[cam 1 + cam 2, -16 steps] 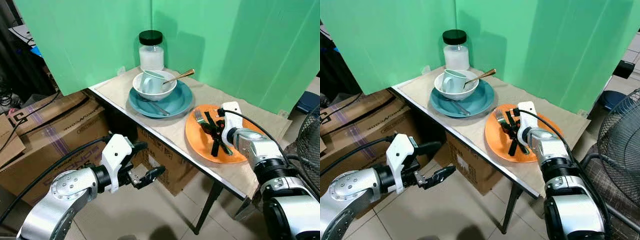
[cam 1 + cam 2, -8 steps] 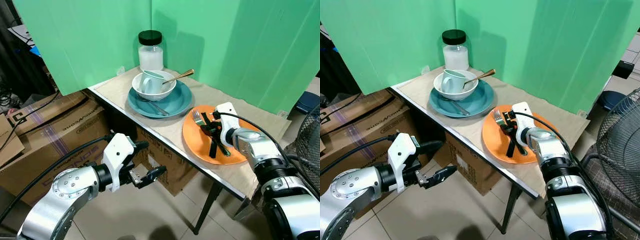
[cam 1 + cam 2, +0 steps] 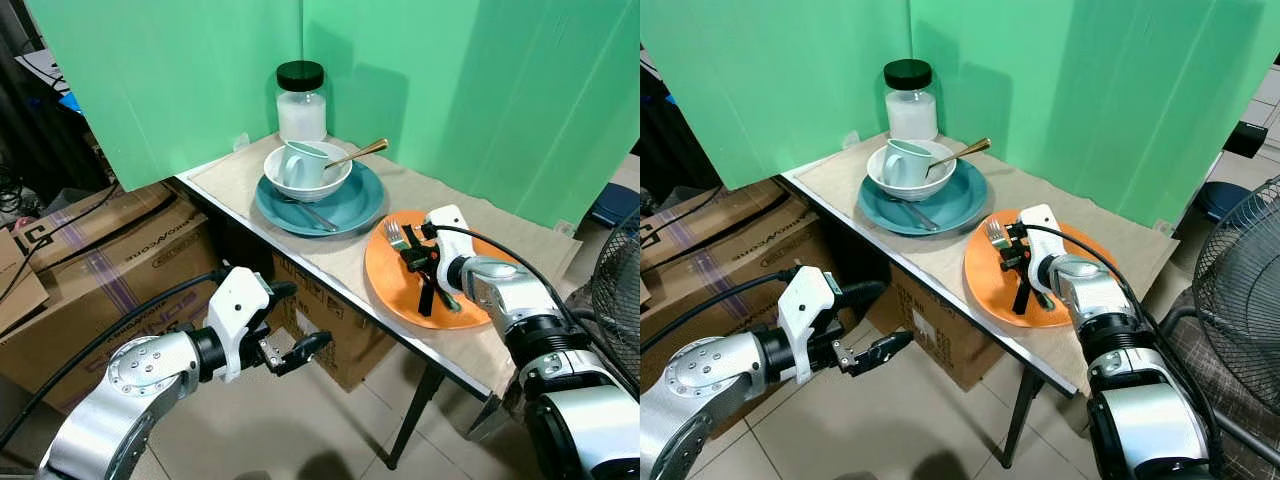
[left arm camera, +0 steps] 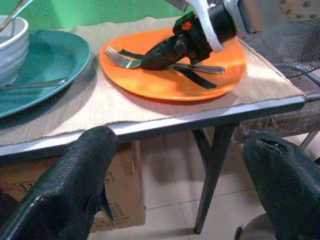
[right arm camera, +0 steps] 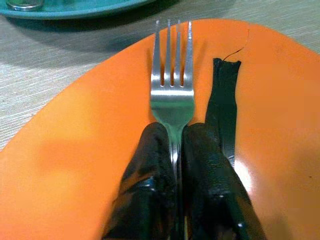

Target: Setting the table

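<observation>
Left gripper (image 3: 300,350): hanging in front of the table, higher than its top, my fingers spread apart with nothing between them. Idle, and out of the way.

Cardboard boxes (image 3: 100,250): stacked on the floor under and beside the table's left end. No room to swing low on that side.

Table (image 3: 340,265): its near edge runs on a slant from far left to near right, a woven mat covering the top.

Teal plate (image 3: 350,205): far left of the mat, carrying a white bowl (image 3: 310,180) with a cup and a spoon in it, a jar (image 3: 302,100) behind.

Orange plate (image 3: 400,285): just right of the teal one, close to the table's near edge.

Fork (image 5: 172,95): the one that matters. It lies on the orange plate, tines pointing towards the teal plate.

Right gripper (image 3: 425,262): my fingers pinched tight on the fork's neck, just behind the tines.

Doing it well: I judge a straight lift is wanted first, tines level, so the plate doesn't drag.

Open room: bare mat right of and beyond the orange plate looks the safest landing. The near edge is close, so I'd stay inboard.
</observation>
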Controlling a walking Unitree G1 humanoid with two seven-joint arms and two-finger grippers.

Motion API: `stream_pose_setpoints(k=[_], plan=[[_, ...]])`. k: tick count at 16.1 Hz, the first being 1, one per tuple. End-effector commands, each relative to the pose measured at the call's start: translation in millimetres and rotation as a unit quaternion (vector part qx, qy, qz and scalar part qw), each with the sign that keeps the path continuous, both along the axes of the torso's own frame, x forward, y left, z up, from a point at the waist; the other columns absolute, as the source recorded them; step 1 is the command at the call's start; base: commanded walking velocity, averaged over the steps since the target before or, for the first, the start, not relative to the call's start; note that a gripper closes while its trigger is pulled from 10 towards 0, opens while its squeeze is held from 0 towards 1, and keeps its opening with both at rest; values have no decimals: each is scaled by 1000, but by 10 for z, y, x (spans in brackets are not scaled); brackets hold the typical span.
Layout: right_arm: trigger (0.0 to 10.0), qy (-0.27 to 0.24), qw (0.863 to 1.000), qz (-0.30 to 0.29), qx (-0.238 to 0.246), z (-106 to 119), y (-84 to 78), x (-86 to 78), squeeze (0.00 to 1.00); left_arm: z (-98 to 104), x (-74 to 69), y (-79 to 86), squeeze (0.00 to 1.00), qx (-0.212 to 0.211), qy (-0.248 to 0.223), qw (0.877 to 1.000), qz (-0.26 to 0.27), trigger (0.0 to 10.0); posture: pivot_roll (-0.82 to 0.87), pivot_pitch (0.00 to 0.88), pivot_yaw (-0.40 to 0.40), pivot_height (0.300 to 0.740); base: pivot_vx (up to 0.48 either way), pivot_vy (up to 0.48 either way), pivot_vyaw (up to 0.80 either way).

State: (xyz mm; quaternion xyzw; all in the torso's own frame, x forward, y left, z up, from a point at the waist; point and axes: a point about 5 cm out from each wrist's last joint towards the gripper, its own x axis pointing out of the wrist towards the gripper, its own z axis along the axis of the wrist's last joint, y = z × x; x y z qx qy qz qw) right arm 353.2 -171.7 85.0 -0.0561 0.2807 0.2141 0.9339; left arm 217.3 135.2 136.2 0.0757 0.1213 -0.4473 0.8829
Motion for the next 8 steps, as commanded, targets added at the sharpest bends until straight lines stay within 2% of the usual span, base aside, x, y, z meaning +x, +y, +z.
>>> stream_pose_setpoints(k=[1, 7, 8], plan=[[0, 31, 999, -6, -1, -119, -17, -53, 0, 10, 29, 1, 0, 8, -9, 1000, 1, 10000, 130, 0, 41, 740, 0, 0, 0], [0, 18, 999, -22, 18, -58, -57, -20, 0, 14, 77, 4, 0, 7, -18, 1000, 3, 10000, 131, 0, 49, 740, 0, 0, 0], [0, -6, 999, -27, 35, 80, -76, 23, 0, 44, 100, 8, 0, -2, -30, 999, 13, 10000, 132, 0, 49, 740, 0, 0, 0]])
